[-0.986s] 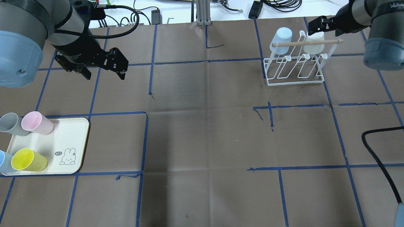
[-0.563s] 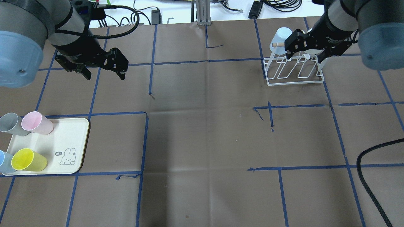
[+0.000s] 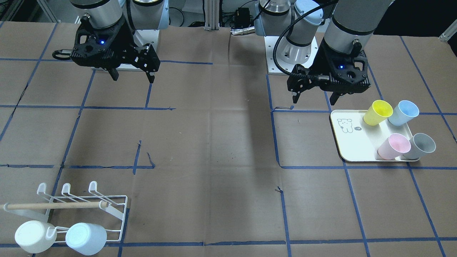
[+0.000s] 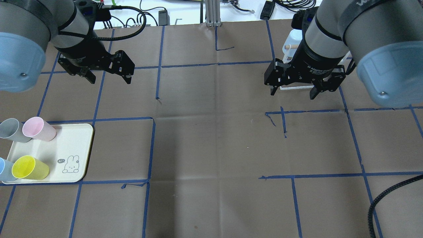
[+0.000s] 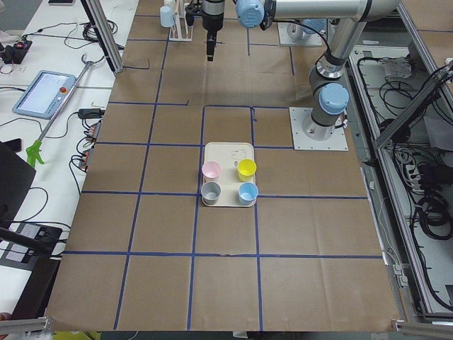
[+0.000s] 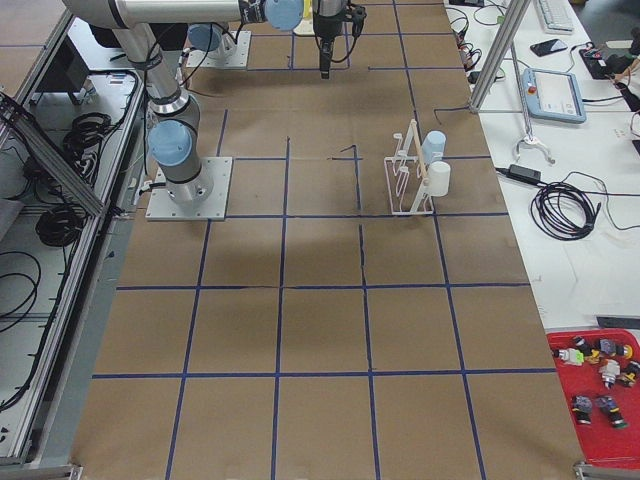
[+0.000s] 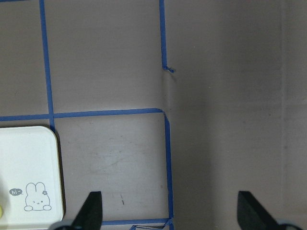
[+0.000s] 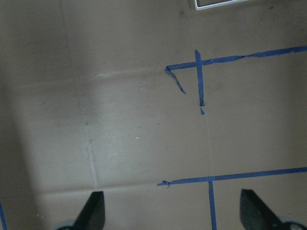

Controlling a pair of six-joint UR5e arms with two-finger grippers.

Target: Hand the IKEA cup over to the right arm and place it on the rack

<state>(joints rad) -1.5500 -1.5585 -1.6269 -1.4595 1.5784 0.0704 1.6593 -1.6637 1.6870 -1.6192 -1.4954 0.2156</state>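
Tools both apart, empty: left tool point(image 4: 109, 78) should take pink cup point(image 4: 39, 129) off tray point(image 4: 77, 138) by its upper wall, leaving base free for right tool point(image 4: 291, 94) to carry to rack point(image 3: 119, 211).

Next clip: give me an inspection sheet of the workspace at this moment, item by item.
Surface: brown paper table with a blue tape grid.
Job's things: white cup and pale blue cup on the rack; yellow cup, blue cup, pink cup and grey cup on the cream tray.
Clutter: nothing seen.
Grippers: left gripper open, empty; right gripper open, empty.
Cables: ribbed black hose loops off the left wrist; black cable near the right arm; loose cables beyond the far edge.
Surroundings: teach pendant on a side bench; red tray of small parts.
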